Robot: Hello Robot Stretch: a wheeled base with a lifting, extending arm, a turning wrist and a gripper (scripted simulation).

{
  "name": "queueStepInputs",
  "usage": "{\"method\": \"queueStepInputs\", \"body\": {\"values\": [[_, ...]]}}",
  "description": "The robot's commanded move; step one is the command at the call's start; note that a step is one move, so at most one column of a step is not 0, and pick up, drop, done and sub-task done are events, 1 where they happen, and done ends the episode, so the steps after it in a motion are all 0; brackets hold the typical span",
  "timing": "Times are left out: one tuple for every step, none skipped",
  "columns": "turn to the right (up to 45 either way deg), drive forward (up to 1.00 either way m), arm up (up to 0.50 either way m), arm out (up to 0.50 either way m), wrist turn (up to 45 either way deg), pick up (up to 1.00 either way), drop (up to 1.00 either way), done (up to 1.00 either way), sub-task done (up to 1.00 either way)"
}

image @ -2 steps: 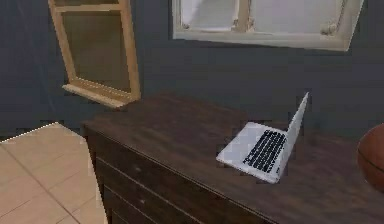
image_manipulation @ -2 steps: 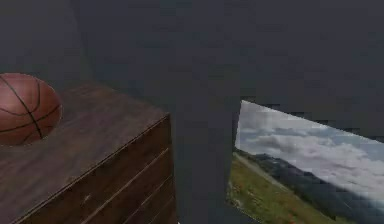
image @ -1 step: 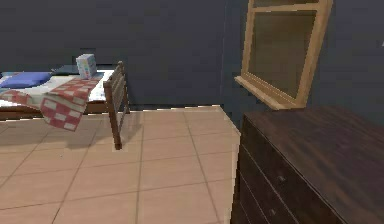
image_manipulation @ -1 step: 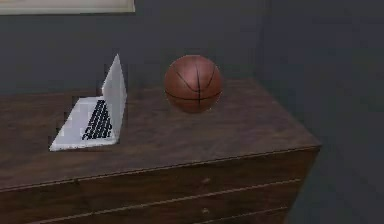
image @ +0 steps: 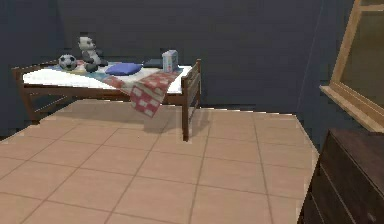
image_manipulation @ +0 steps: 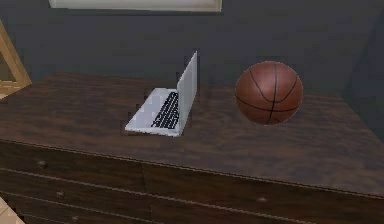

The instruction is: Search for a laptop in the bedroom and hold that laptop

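I could not tell the gripper's state. The open silver laptop (image_manipulation: 166,104) lay on the dark wooden dresser (image_manipulation: 70,115), a brown-orange basketball (image_manipulation: 269,92) near its screen's back. I judged a reach coming in wide could set the ball rolling or fold the thin upright screen, spoiling the grasp.

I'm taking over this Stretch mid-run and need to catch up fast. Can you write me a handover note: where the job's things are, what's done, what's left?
Laptop: found. It lies open on the dark wooden dresser in the arm side view, screen upright.
A basketball sits on the same top, to the laptop's right in that view and apart from it.
Forward view: a bed with a checkered blanket stands against the dark wall.
Done: the search.
Left: bring the arm to the laptop, take hold and lift it clear, probably minding the ball.
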Motion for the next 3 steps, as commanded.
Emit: {"method": "queueStepInputs", "body": {"values": [[0.0,0.0,0.5,0.0,0.0,0.0,0.0,0.0,0.0],[0.0,0.0,0.38,0.0,0.0,0.0,0.0,0.0,0.0],[0.0,0.0,0.0,0.26,0.0,0.0,0.0,0.0,0.0]]}}
